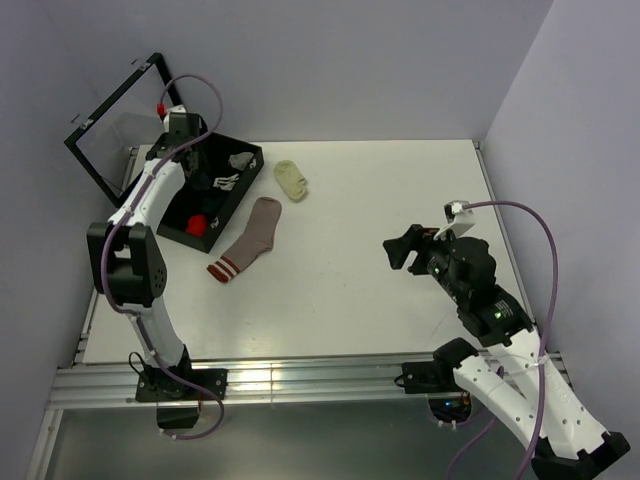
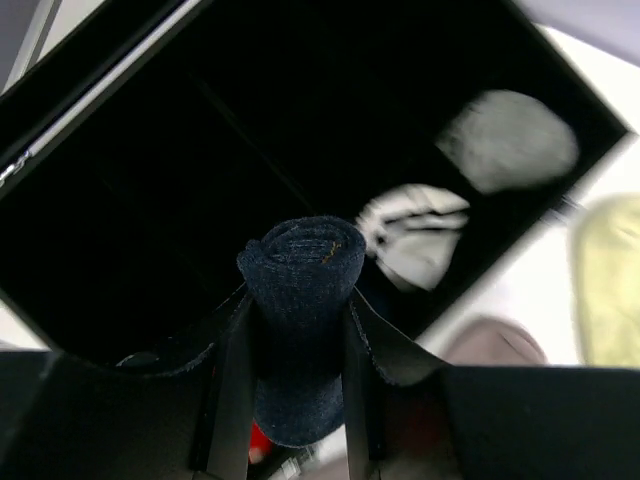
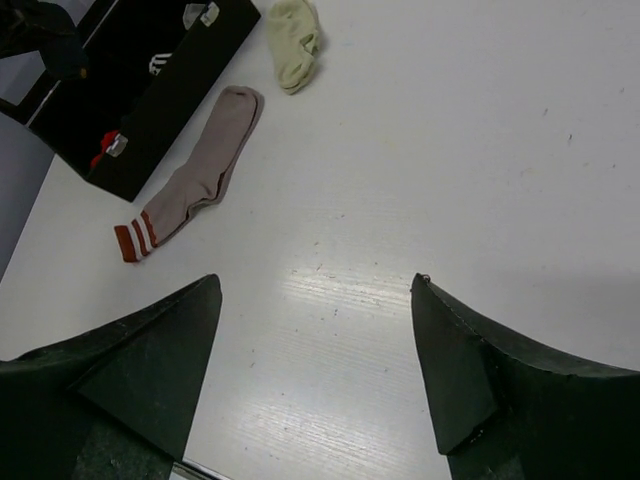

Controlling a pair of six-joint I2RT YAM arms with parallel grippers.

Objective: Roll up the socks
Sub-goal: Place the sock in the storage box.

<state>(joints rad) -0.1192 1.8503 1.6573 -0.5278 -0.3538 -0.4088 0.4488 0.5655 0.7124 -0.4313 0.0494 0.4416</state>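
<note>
Seen from above, a white table (image 1: 380,200) carries a black box (image 1: 241,195) at its 10 o'clock corner, with the lid (image 1: 108,100) standing open behind it. The left arm reaches over the box, but its fingers are hard to make out against the dark interior in this view. A pink sock (image 1: 250,240) with a red-and-white striped cuff lies flat on the table just off the box's 4 o'clock side, cuff towards 7 o'clock. A pale-yellow sock (image 1: 291,180) sits near its toe end, at 1 o'clock from it. Two white-grey items (image 1: 236,161) lie in the box's far end and a red patch (image 1: 198,224) shows at its near end; I cannot tell what that is. The right gripper (image 1: 394,250) hovers at 3 o'clock of the table, well apart from the socks, its jaws spread. From the left wrist, the left gripper (image 2: 297,340) is clamped on a navy sock (image 2: 300,265), rolled into a tight cylinder that stands up between the two fingers, above the box's dark floor (image 2: 200,150). The white-grey items (image 2: 505,138) lie at 2 o'clock, and the blurred pale-yellow sock (image 2: 605,280) shows beyond the box wall at 3 o'clock. From the right wrist, the right gripper (image 3: 315,285) has its jaws wide apart over bare table (image 3: 450,150), holding nothing. The pink sock (image 3: 205,165) lies at 11 o'clock, just beside the black box (image 3: 170,120), and the pale-yellow sock (image 3: 293,40) lies at 12 o'clock.
</note>
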